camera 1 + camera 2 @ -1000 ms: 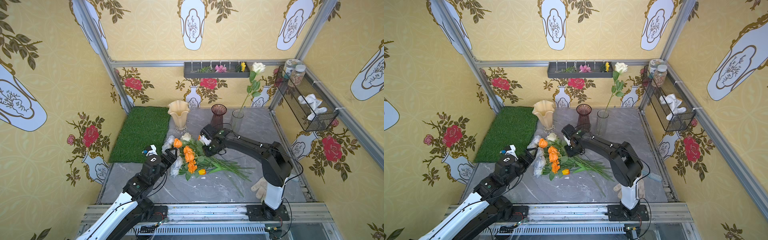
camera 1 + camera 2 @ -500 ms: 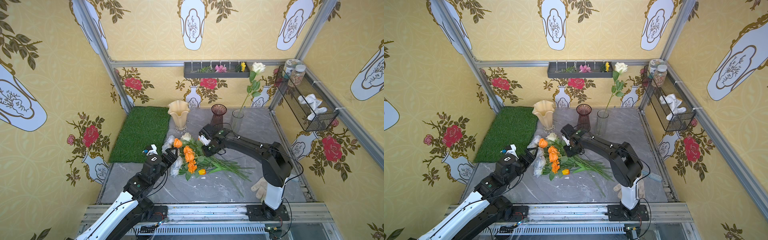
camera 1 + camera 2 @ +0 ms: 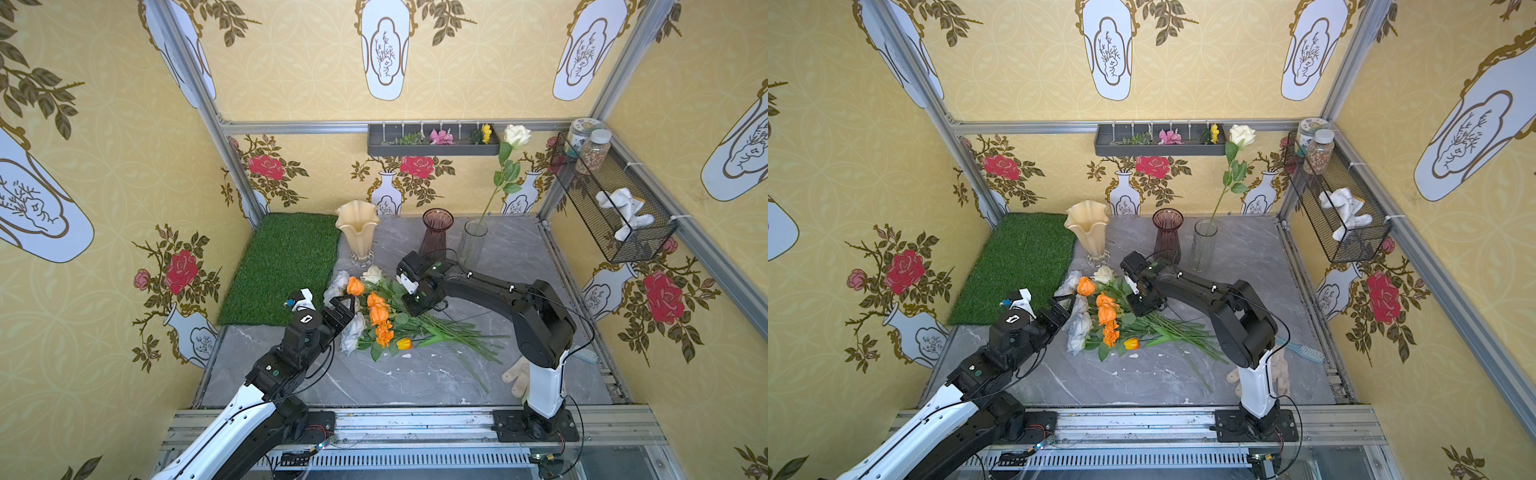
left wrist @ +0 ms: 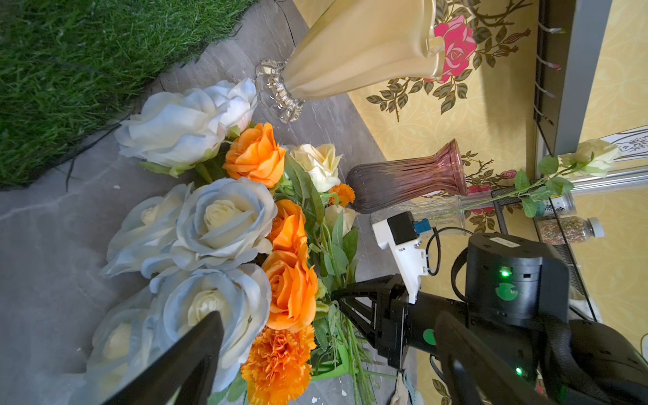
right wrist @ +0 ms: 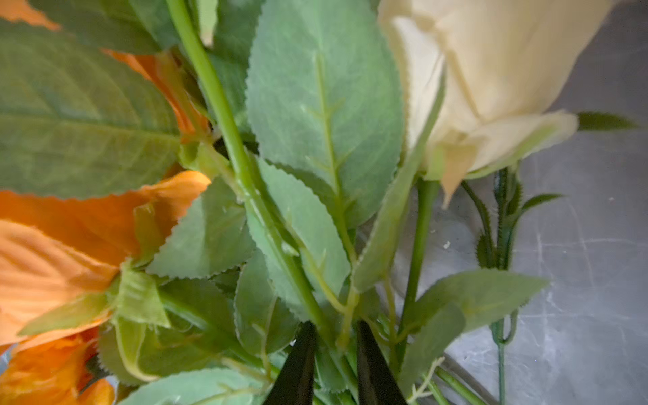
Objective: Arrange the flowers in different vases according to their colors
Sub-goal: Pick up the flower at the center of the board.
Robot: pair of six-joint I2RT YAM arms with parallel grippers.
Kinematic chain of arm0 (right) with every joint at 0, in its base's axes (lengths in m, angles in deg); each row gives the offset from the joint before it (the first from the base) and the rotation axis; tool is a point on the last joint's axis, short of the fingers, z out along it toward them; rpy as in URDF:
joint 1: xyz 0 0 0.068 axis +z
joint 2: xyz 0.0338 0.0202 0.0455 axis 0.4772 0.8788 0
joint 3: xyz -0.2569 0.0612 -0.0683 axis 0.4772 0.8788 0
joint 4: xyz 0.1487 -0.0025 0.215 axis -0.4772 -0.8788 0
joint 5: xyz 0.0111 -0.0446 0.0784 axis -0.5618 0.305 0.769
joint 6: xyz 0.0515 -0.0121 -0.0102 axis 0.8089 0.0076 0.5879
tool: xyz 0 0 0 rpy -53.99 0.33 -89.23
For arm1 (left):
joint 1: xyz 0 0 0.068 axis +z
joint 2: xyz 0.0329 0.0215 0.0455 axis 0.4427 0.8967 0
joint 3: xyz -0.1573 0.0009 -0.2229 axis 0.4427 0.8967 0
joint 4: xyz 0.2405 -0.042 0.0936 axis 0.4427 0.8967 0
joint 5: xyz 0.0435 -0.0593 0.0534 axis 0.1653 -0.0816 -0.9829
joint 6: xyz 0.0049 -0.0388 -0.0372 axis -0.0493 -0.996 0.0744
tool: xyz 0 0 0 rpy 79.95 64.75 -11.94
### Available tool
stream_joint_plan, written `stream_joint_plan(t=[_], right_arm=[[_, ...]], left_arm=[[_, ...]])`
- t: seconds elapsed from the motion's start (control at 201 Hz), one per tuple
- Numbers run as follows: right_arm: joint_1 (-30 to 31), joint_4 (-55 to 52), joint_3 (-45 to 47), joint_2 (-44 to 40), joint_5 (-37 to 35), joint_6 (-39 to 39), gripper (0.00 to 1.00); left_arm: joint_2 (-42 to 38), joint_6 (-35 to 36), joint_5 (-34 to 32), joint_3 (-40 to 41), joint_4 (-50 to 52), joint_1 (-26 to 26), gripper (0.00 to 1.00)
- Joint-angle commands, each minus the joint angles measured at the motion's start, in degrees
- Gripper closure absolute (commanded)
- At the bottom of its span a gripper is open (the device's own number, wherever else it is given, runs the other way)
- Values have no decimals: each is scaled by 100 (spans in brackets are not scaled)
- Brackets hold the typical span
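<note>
Right claw (image 5: 333, 350): is reaching down into the leafy middle of the heap of long green-stemmed artificial flowers (image 3: 382, 320). Its black tips are standing narrow with a thin green stem (image 5: 242, 168) running between them; whether they are pinching it I cannot tell.
Left claw (image 4: 328, 315): is hanging wide open at the left side of the heap, one dark finger (image 4: 196, 350) showing over a pale blue-white fabric rose (image 4: 207, 294); whether it is touching the rose I cannot tell.
Heap: is lying at the middle of the grey marble table (image 3: 415, 374), blooms pointing toward its left edge and stems fanning toward its right edge.
Blue-white roses (image 4: 224, 217): are lying on the left side of the heap, nearest the green turf mat (image 3: 286, 266) that is covering the far left corner.
Orange roses (image 4: 291, 287): are lying pressed against the blue-white ones, a frilly orange marigold (image 4: 280, 361) sitting beside them.
Cream-white rose (image 5: 491, 70): is lying at the far side of the heap, just beside the right claw.
Small yellow tulip (image 3: 404, 343): is lying at the near side of the heap.
Vases: are standing upright in a row along the far edge. These are the cream-amber glass vase with ruffled rim (image 3: 357, 232) beside the mat, the dark purple ribbed glass vase (image 3: 434, 232) in the middle, and the clear glass cylinder (image 3: 471, 245) on the right.
Placed bloom: one long-stemmed cream rose (image 3: 516, 135) is standing in the clear cylinder, leaning toward the far right corner.
</note>
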Motion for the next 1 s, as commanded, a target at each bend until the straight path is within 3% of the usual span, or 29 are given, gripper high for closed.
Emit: stream_joint_plan(t=[0.0, 0.244, 0.657, 0.752, 0.892, 0.991], right_arm=[[6, 24, -73, -16, -178, -62, 80], [29, -267, -345, -265, -489, -412, 97], [79, -137, -448, -1613, -880, -769, 100], [-128, 206, -341, -2108, -690, -576, 100], [-936, 1134, 72, -2971, 105, -36, 100], [-1319, 2156, 450, -3646, 81, 175, 100]], left_arm=[[-2, 58, -34, 17, -117, 3, 4], [1, 58, -36, 24, -132, 11, 4], [-91, 41, -29, 71, -130, 7, 5], [-141, 31, -29, 84, -120, 5, 5], [-224, 7, -27, 117, -95, 8, 5], [-288, -4, -29, 129, -95, 4, 5]])
